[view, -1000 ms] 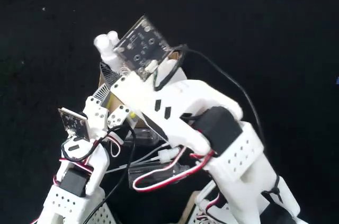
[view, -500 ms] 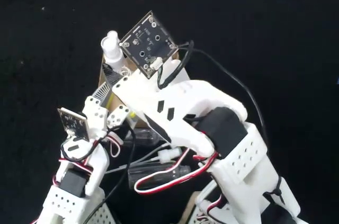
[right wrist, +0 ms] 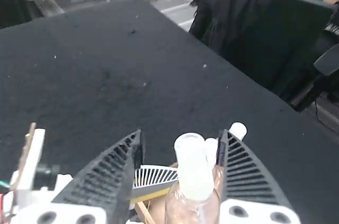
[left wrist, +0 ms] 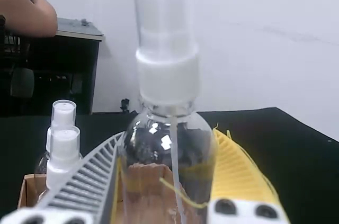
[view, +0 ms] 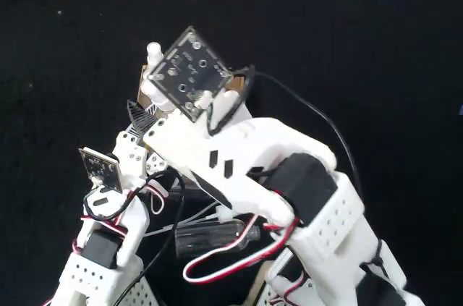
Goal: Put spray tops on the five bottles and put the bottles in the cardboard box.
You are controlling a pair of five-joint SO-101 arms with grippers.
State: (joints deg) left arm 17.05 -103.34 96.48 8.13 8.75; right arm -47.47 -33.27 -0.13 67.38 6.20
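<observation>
My left gripper (left wrist: 159, 203) is shut on a clear bottle (left wrist: 167, 144) that stands upright between its grey and yellow fingers, a white spray top (left wrist: 165, 49) on its neck. My right gripper (right wrist: 180, 139) hangs open over the same bottle. Its black fingers (right wrist: 108, 173) stand on either side of the spray top (right wrist: 193, 166) with a gap left. Two more topped bottles (left wrist: 63, 131) stand in the cardboard box (left wrist: 25, 192). In the high view the right wrist board (view: 189, 74) covers the box (view: 233, 83), and a white top (view: 154, 53) shows beside it.
A clear bottle (view: 213, 236) lies on its side between the two arm bases, among loose cables. Black cloth (view: 376, 67) covers the table all round. Another spray top (right wrist: 237, 130) rises just past the right gripper's far finger.
The right arm's wrist has turned a little over the box. The left arm has kept still with the bottle.
</observation>
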